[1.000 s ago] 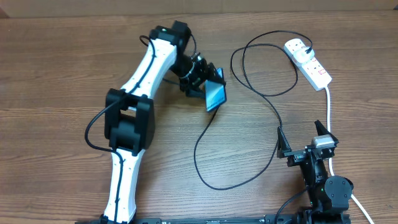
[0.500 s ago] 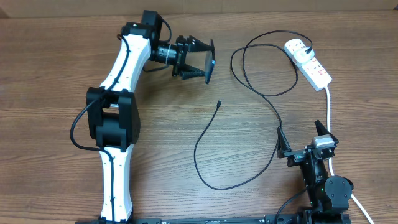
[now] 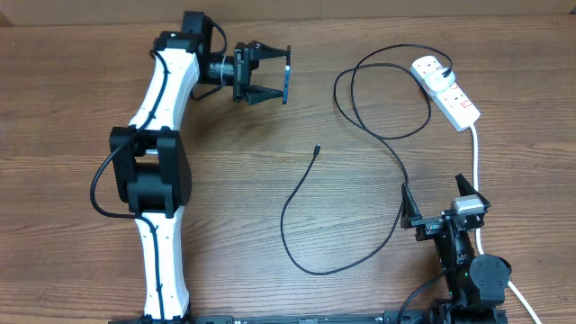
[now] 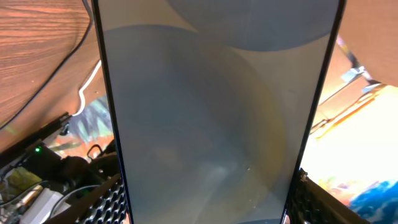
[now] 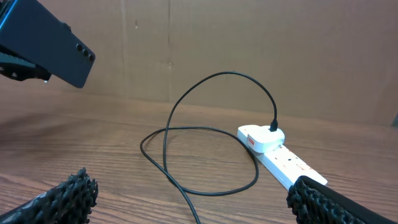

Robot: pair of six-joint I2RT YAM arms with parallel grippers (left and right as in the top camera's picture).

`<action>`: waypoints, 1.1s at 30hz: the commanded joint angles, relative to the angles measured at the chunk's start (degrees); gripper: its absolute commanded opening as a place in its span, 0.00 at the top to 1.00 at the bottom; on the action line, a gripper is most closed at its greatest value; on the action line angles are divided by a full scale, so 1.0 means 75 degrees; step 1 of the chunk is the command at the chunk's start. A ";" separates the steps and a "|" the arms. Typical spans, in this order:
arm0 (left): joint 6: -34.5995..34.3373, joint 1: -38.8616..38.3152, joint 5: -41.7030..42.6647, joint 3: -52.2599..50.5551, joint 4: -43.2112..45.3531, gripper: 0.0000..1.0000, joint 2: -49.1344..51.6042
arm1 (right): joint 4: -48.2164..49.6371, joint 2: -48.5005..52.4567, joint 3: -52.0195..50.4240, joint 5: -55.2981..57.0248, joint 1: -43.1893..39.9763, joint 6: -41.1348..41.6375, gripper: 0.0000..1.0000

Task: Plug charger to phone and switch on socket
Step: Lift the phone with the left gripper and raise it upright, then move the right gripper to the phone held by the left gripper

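Note:
My left gripper is shut on the phone and holds it on edge above the table's far left. In the left wrist view the phone fills the frame between my fingers. The right wrist view shows its dark back with camera lenses. The charger, a thin black cable, lies looped on the table, its free tip apart from the phone. Its black plug sits in the white socket strip, also in the right wrist view. My right gripper is open and empty near the front right.
The strip's thick white cord runs down the right side past my right arm. The cable makes a large loop between the strip and the table's middle. A cardboard wall stands behind the table.
My left arm has swung up and back to the left with the phone. The cable tip, which was at the phone one second ago, now lies free on the table.

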 commanded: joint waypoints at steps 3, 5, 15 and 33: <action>-0.0163 0.0038 0.0560 0.0230 0.0000 0.34 -0.0015 | 0.1309 -0.0090 -0.0079 -0.1177 0.0003 0.0452 0.00; -0.0163 0.0038 0.0560 0.0230 0.0003 0.34 -0.0015 | 0.1699 -0.0090 -0.0079 -0.2879 0.0003 0.1553 0.00; -0.0163 0.0038 0.0560 0.0230 0.0003 0.35 -0.0015 | 0.4354 0.0093 0.1239 -0.3188 0.0006 0.4838 0.00; -0.0280 0.0006 0.0414 0.0230 0.0000 0.34 -0.0015 | -0.4109 0.6939 0.8859 -0.4957 0.0428 0.3506 0.00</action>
